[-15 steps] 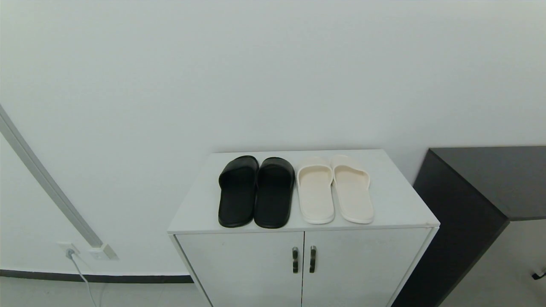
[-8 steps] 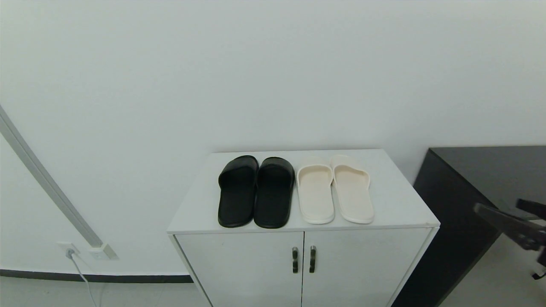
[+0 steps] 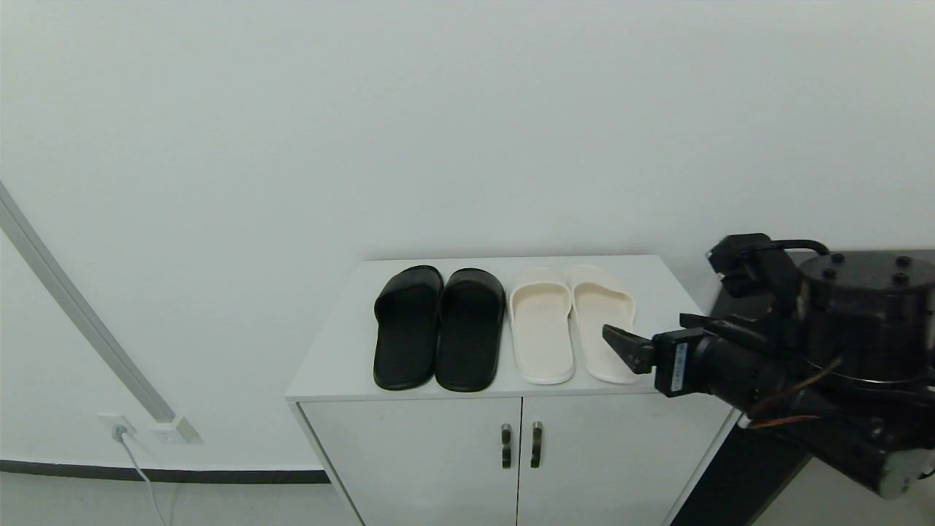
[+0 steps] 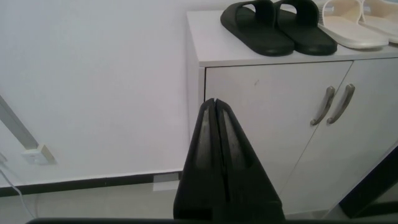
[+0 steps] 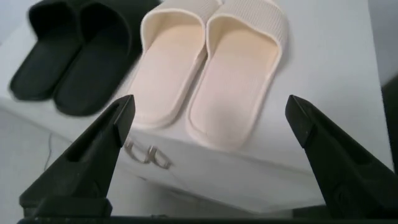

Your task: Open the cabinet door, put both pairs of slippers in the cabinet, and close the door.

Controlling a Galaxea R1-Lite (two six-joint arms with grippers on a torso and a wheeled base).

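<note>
Bright, even, diffuse light from above. The wall (image 3: 467,131) behind the cabinet (image 3: 336,358) is evenly lit and dims a little toward the head view's corners. There is a soft grey shadow on the wall just right of the cabinet. 2 slipper pairs, black slippers (image 3: 438,329) and white slippers (image 3: 573,325), cast thin soft shadows on the cabinet top. Small highlights show on the 2 door handles (image 3: 520,444). Wide-angle distortion: cabinet sides converge downward, and the grey strip (image 3: 80,314) left of the cabinet slants. In the right wrist view the right end effector (image 5: 210,102) is a dark, soft-edged silhouette and the cabinet top looks washed out. The left end effector (image 4: 215,102) is dark with a faint sheen.
</note>
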